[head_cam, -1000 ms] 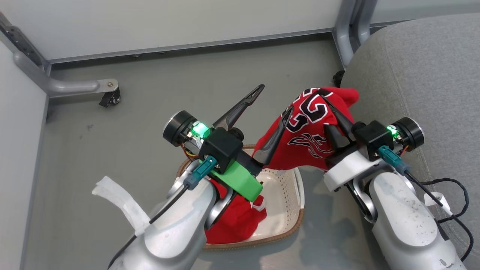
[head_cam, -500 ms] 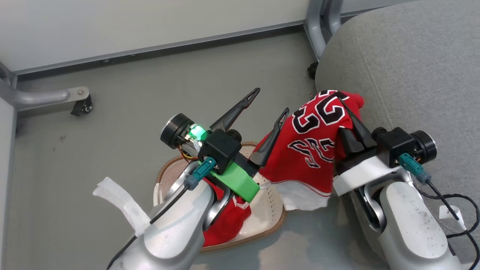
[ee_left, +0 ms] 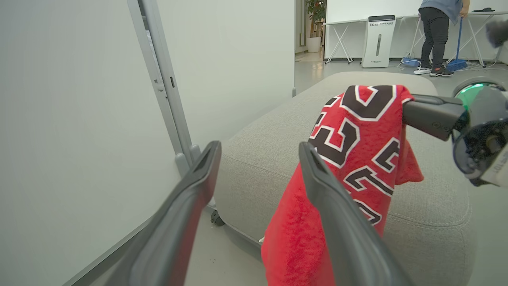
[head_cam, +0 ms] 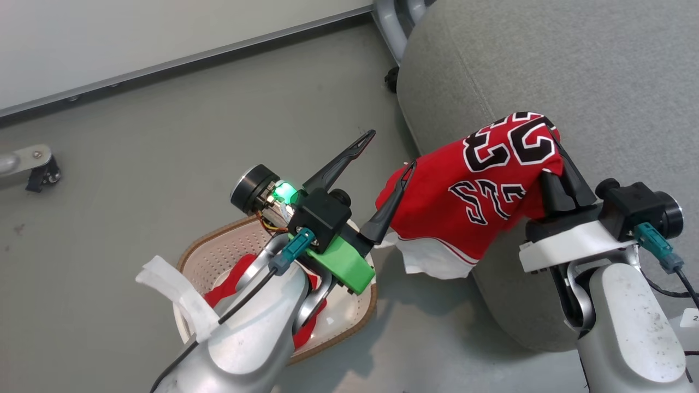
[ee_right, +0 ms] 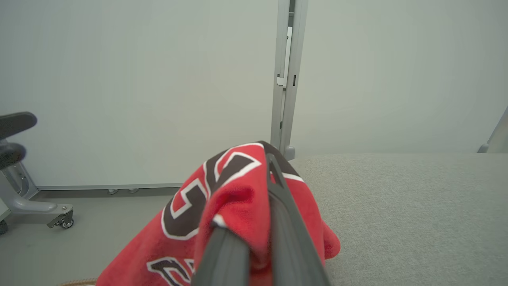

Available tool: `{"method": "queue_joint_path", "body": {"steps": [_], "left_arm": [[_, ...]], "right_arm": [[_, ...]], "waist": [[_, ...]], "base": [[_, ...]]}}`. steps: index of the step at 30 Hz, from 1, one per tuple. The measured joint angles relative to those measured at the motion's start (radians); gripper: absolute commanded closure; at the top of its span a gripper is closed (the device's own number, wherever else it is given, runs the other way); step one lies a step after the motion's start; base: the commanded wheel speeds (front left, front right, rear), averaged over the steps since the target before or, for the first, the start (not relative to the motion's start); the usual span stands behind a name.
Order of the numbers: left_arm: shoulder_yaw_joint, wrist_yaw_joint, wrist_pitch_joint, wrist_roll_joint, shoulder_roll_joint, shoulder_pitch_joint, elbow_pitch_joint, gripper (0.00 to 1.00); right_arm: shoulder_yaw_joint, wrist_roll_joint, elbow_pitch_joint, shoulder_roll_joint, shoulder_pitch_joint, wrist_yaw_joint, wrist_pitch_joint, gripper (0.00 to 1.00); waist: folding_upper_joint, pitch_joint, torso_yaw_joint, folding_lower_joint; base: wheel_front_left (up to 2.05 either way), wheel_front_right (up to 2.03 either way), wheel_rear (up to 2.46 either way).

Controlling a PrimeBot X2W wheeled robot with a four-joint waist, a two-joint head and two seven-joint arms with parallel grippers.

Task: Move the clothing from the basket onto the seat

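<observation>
My right gripper (head_cam: 552, 143) is shut on the top of a red jersey (head_cam: 486, 185) with black-and-white lettering. It holds the jersey up over the edge of the grey seat (head_cam: 546, 65), and the white hem hangs down beside the seat's side. In the right wrist view my right gripper (ee_right: 270, 174) pinches the jersey (ee_right: 222, 186) in front of the seat (ee_right: 397, 206). My left gripper (head_cam: 390, 150) stands open above the floor just left of the jersey; whether its finger touches the cloth I cannot tell. The basket (head_cam: 203, 252) sits on the floor under my left arm, with another red garment (head_cam: 224, 286) in it.
White partition panels stand behind the floor. A metal foot with a caster (head_cam: 38, 169) is at the left, and a small caster (head_cam: 390, 82) sits by the seat's corner. A black cable (head_cam: 669, 289) trails at my right wrist. Far off, a person (ee_left: 436, 31) stands with a broom.
The camera has swung right. My right gripper has carried the jersey right, from beside the basket to the seat's edge. The left gripper has stayed open.
</observation>
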Motion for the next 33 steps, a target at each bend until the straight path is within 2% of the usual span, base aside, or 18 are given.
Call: {"method": "queue_joint_path", "body": {"steps": [17,26,33], "left_arm": [[-0.002,-0.004,0.000,0.021,0.015,-0.013,0.015,0.00],[0.003,-0.006,0.000,0.023,0.017,-0.010,0.012,0.00],[0.010,-0.006,0.000,0.034,0.022,-0.013,0.003,0.00]], "right_arm": [[-0.129,0.027,-0.041,0.002,0.056,0.000,0.000,1.00],[-0.141,0.052,-0.048,0.003,0.061,0.000,0.000,1.00],[-0.184,0.044,-0.051,-0.004,-0.065,0.000,0.000,1.00]], "waist": [[0.0000,0.046,-0.179,0.0000],[0.0000,0.058,-0.196,0.0000],[0.0000,0.090,-0.181,0.0000]], "base": [[0.00,0.00,0.00],[0.00,0.00,0.00],[0.00,0.00,0.00]]}}
